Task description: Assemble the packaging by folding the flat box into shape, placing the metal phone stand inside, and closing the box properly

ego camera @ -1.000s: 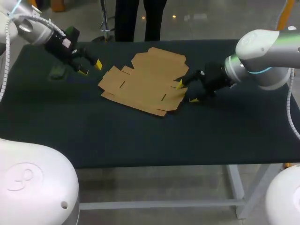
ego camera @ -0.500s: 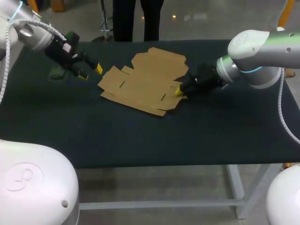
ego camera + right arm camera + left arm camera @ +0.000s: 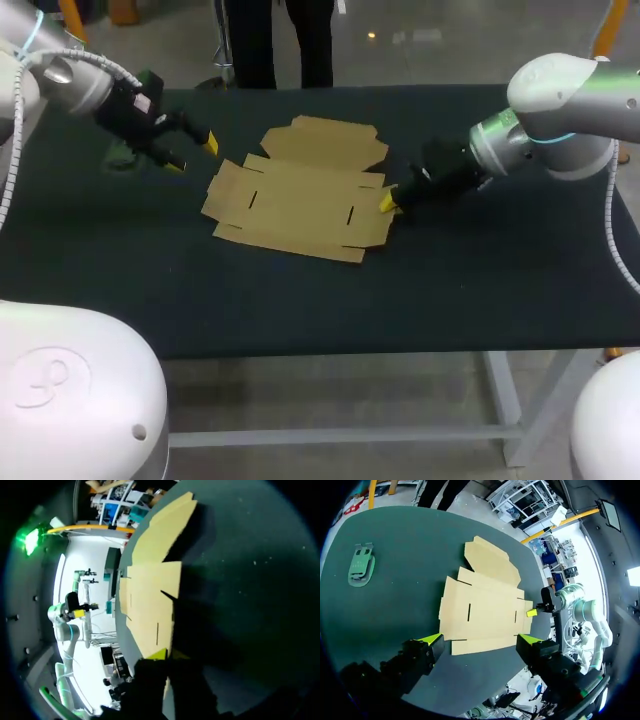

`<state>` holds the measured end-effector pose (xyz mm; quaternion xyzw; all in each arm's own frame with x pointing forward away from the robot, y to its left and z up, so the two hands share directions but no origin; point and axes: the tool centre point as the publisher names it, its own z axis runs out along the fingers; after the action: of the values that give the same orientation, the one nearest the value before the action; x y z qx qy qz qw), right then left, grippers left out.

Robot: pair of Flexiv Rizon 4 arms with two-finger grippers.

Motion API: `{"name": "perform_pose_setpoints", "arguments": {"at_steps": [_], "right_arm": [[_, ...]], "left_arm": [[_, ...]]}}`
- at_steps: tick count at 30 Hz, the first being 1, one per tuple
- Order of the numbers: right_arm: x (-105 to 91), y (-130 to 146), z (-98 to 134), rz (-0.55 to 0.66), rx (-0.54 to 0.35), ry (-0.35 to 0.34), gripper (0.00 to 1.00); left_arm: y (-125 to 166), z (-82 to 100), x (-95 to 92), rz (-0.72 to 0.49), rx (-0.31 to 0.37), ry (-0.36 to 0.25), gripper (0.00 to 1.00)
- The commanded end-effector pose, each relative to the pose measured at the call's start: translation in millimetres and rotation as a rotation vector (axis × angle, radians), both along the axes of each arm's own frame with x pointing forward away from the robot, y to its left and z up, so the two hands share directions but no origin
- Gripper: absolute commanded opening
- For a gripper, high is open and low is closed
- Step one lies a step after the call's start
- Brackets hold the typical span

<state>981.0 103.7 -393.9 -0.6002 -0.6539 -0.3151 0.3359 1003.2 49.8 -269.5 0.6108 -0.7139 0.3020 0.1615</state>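
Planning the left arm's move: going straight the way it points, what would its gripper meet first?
Probably the flat brown cardboard box, which lies ahead of the left gripper between its open fingers, though depth is unclear.

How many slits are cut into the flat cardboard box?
2. One slit sits in the flat box toward the left gripper; the other sits near the right gripper. None seems hidden.
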Motion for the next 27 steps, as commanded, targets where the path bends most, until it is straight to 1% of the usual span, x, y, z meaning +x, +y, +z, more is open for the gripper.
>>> {"name": "perform_pose_setpoints", "arguments": {"at_steps": [1, 6, 9, 14, 17, 18, 19, 20, 21, 22, 23, 27], "right_arm": [[-2.6, -5, -1, 0.032, 0.035, 0.026, 0.00], [-13.1, -7, -1, 0.064, 0.049, 0.059, 0.00], [-20.3, -9, 0, 0.081, 0.041, 0.083, 0.00], [-30.3, -17, 0, 0.099, -0.012, 0.113, 0.00], [-33.9, -20, 0, 0.101, -0.048, 0.112, 0.00], [-34.8, -20, 0, 0.099, -0.055, 0.111, 0.05], [-35.6, -21, 0, 0.097, -0.064, 0.109, 0.18], [-36.2, -22, 0, 0.096, -0.078, 0.104, 0.40], [-36.7, -22, 0, 0.097, -0.087, 0.100, 0.69], [-37.1, -23, 1, 0.098, -0.090, 0.097, 0.95], [-37.2, -24, 1, 0.095, -0.100, 0.090, 1.00], [-35.4, -27, 4, 0.054, -0.151, 0.049, 1.00]], "left_arm": [[-1, 1.6, -3.0, 0.012, 0.001, 0.002, 1.00], [-3, -0.1, -2.5, 0.014, -0.003, 0.010, 1.00], [-4, -0.6, -3.0, 0.016, -0.007, 0.012, 1.00], [-3, -2.4, -5.5, 0.021, -0.013, 0.013, 1.00], [-3, -3.1, -7.1, 0.024, -0.016, 0.013, 1.00], [-3, -3.2, -7.7, 0.025, -0.017, 0.013, 1.00], [-3, -3.4, -8.2, 0.026, -0.018, 0.013, 1.00], [-3, -3.6, -8.7, 0.026, -0.019, 0.012, 1.00], [-3, -3.9, -9.2, 0.026, -0.020, 0.012, 1.00], [-4, -4.1, -9.6, 0.026, -0.021, 0.012, 1.00], [-4, -4.3, -9.9, 0.026, -0.021, 0.012, 1.00], [-5, -5.1, -10.7, 0.026, -0.022, 0.013, 1.00]]}}
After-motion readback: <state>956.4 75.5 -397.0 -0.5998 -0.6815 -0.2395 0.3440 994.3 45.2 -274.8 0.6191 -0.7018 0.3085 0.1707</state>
